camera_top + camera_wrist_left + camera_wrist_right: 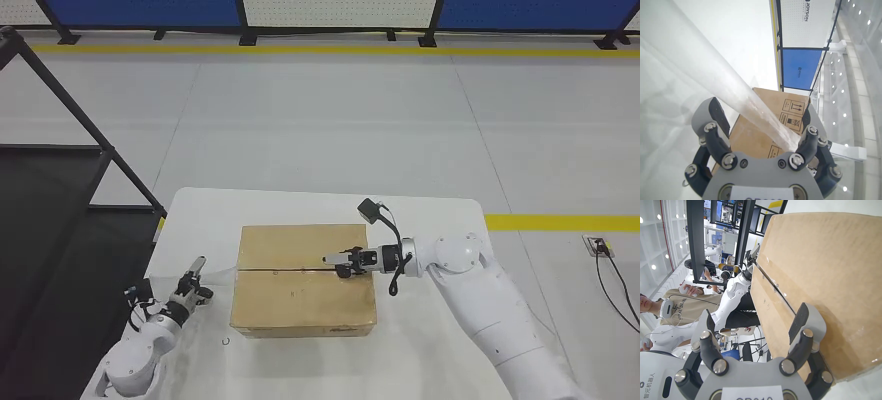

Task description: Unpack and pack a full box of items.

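A closed brown cardboard box [300, 295] [753, 136] [819, 266] stands in the middle of the white table [200, 220], its top flaps meeting at a dark seam [290, 268] [776, 291]. My right gripper [335, 260] [755, 315] is open over the box top, one finger [802, 321] resting beside the seam. My left gripper [195, 270] [762, 115] [753, 255] is open just off the box's left side. A long strip of clear tape [715, 75] runs between its fingers and clings to one finger's base [797, 144].
A small metal ring [228, 343] [685, 183] lies on the table near the box's front left corner. A black frame [100, 160] stands beyond the table's left edge. Bare table lies left, right and behind the box.
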